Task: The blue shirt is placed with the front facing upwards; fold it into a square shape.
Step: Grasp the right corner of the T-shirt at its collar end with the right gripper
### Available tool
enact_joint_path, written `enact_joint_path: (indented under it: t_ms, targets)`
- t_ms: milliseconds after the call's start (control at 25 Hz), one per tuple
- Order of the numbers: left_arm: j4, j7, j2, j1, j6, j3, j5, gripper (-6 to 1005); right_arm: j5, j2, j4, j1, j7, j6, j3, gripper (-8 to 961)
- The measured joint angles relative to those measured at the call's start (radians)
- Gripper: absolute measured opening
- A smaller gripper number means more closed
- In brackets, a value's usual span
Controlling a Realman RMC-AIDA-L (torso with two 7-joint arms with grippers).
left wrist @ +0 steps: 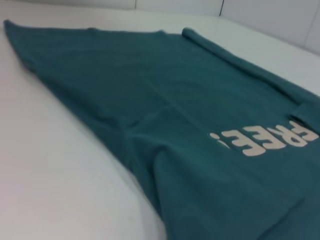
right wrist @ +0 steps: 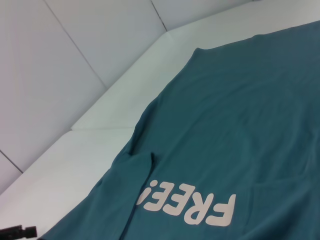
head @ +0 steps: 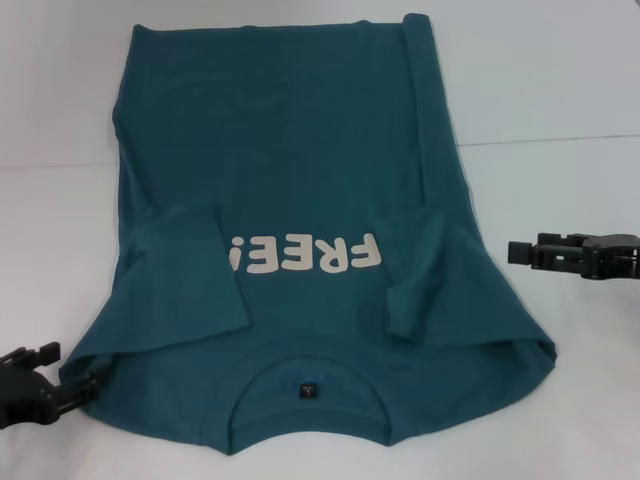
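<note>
The blue shirt lies flat on the white table, front up, its collar toward me and the off-white "FREE!" lettering across the middle. Both sleeves are folded inward over the body, and the right side edge is folded over in a long strip. My left gripper sits open at the near left shoulder corner, one finger touching the cloth edge. Off the cloth, to the right of the right sleeve, hangs my right gripper. The lettering and shirt also fill both wrist views.
White table surrounds the shirt on all sides, with a seam line running across at the far right. The left gripper shows far off in the right wrist view. White wall panels stand beyond the table.
</note>
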Motion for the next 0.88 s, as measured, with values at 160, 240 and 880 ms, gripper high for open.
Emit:
enact_joint_path:
  t_ms: [160, 240, 880]
  targets:
    - [-0.016, -0.004, 0.001, -0.013, -0.029, -0.003, 0.024, 816, -0.001, 0.000, -0.007, 0.001, 0.017, -0.005, 0.000, 810]
    - [-0.018, -0.005, 0.001, -0.016, -0.037, -0.001, 0.028, 816, 0.000, -0.001, -0.007, 0.002, 0.020, -0.006, 0.000, 811]
    - [-0.041, -0.037, 0.003, -0.046, -0.089, -0.004, 0.074, 648, -0.001, 0.003, -0.007, 0.011, 0.029, -0.012, -0.001, 813]
